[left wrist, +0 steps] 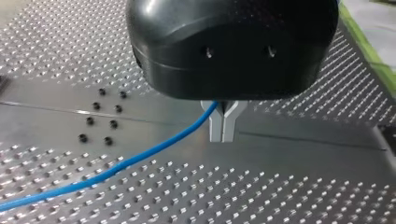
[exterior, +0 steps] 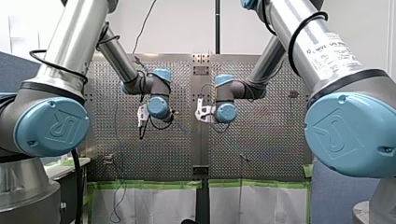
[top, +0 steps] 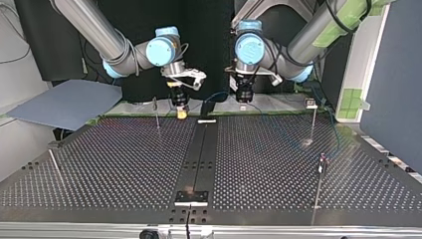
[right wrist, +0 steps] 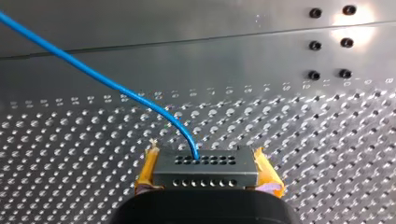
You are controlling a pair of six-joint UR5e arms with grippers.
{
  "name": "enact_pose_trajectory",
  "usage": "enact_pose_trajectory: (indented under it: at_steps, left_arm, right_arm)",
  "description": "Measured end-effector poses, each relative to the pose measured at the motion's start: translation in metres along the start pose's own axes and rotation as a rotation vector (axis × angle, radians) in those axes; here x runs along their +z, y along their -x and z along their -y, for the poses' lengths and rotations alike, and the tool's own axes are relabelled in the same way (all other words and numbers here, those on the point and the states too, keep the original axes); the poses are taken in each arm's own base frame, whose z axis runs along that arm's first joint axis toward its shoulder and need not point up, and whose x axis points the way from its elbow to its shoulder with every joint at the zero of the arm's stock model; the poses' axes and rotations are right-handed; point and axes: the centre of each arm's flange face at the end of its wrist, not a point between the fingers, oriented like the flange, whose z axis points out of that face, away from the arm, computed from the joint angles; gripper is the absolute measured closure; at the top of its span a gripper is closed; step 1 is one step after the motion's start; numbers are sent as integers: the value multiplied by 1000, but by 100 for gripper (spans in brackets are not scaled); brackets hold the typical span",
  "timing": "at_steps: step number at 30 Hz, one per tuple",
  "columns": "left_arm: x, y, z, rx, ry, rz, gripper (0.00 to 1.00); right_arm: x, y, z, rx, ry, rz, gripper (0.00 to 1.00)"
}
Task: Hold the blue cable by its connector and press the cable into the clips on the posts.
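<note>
With my left gripper [left wrist: 223,133] closed around the blue cable [left wrist: 140,156] and my right gripper [right wrist: 206,161] clamping its connector [right wrist: 205,176] between yellow pads [right wrist: 146,170], keep the span taut and press squarely into the clip [top: 311,103] atop a post [top: 313,124].

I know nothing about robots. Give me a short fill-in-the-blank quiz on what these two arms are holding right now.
1. The cable running out of the grey connector is ___ in colour.
2. My right gripper clamps that connector between two ___ pads.
3. My left gripper has its metal fingers shut on the ___.
4. Both grippers hang above a metal table dotted with rows of small ___.

Missing words: blue; yellow; cable; holes.
</note>
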Motion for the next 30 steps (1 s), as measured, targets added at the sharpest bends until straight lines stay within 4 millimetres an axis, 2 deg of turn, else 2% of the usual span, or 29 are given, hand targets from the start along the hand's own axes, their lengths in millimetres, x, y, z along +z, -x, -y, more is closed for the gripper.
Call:
enact_pose_trajectory:
  at_steps: [5, 11, 21, 30]
  left_arm:
    - [-3, -18, 10, -1, -21, -3, 100]
    - [-4, -39, 23, -7, -40, -8, 100]
    - [-16, -59, 45, 6, -75, -18, 100]
    - [-25, -93, 73, 1, -125, -14, 100]
  right_arm:
    - [-7, 17, -5, 10, 8, 9, 100]
    - [-19, 64, -15, 6, 33, 53, 100]
    - [-47, 141, -40, 33, 97, 134, 100]
    - [-70, 190, -76, 39, 152, 190, 100]
